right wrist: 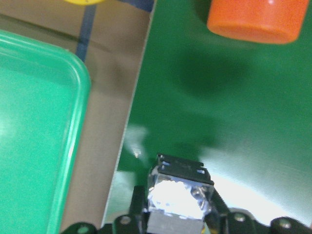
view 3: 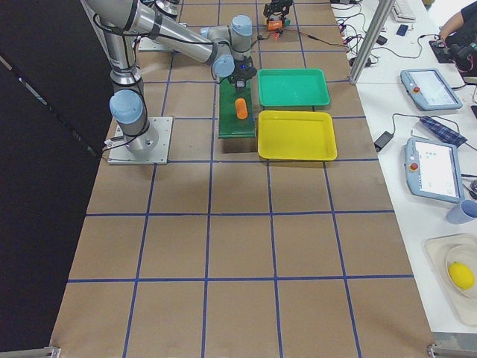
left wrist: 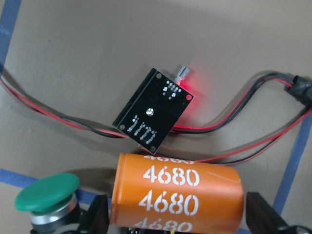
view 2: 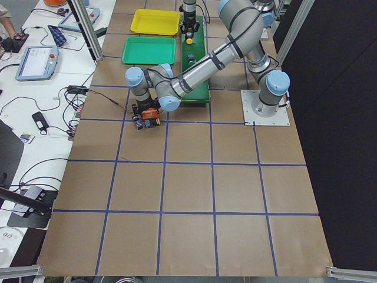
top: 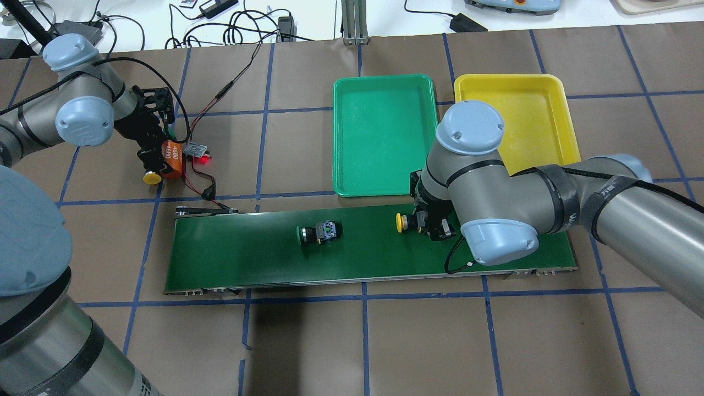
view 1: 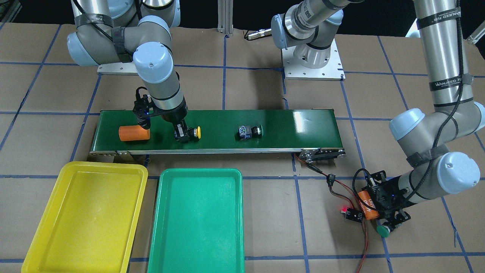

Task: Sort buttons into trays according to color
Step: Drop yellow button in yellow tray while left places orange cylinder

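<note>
On the dark-green belt (view 1: 295,129), my right gripper (view 1: 182,134) is shut on a yellow-capped button (view 1: 196,132); its pale contact block (right wrist: 179,192) sits between the fingers in the right wrist view. A green-capped button (view 1: 250,131) lies on its side mid-belt. The yellow tray (view 1: 87,220) and the green tray (view 1: 197,223) stand side by side beyond the belt, both bare inside. Off the belt's end, my left gripper (view 1: 373,206) is open around an orange cylinder (left wrist: 178,187), with a green-capped button (left wrist: 46,192) right beside it.
A second orange cylinder (view 1: 134,133) lies on the belt beside my right gripper. A black circuit board (left wrist: 152,114) with a red light and red-black wires (view 1: 333,189) sits by the left gripper. Brown paper with blue tape lines covers the table.
</note>
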Robot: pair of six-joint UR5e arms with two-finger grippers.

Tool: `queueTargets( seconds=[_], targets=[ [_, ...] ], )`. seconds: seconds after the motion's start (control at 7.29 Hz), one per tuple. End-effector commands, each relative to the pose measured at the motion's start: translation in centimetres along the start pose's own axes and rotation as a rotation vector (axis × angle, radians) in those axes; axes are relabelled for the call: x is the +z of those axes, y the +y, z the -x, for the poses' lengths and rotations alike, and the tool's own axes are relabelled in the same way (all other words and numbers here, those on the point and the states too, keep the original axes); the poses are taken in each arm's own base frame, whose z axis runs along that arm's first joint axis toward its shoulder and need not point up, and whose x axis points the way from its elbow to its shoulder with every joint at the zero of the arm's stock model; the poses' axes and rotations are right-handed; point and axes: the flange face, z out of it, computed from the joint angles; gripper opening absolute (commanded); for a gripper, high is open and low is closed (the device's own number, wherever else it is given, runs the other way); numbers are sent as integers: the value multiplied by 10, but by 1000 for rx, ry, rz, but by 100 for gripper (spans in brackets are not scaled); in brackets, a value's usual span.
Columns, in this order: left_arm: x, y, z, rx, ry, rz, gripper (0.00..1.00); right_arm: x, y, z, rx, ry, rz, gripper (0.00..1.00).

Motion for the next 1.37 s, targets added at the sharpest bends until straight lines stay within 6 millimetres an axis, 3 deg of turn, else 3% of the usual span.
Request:
queueTargets(
  seconds=[0.0,0.14,0.27,0.41,0.55,0.82,0.96,1.1,1.23],
  targets=[
    [1,1,0,1,-8,-8,68,-43,-25,34,-1,-94,-16,0],
    [-8,-3,-5,-24,-21,-18,1,-64,-56,49,-26,-137,-37,0],
    [-10,-3,-20,-290,-5,-19,0,-83,-88,61,-19,-177,-48,0],
    [-24,-4,-43,-512,-10,-10,0,-83,-110,70,-33,-180,-66,0],
    [-46,-6,-69,-614,-16,-16,0,-67,-139,77,-126,-153,-83,0],
    [-80,-18,-128,-937,-33,-20,0,-46,-211,79,-146,-134,-94,0],
    [-93,-38,-156,-1076,-8,-10,0,-28,-240,87,-181,-121,-99,0],
    [-91,-75,-193,-1184,16,5,0,-15,-255,97,-207,-110,-97,0],
    [-70,-105,-237,-1289,42,42,0,-10,-261,103,-207,-109,-102,0]
  ],
)
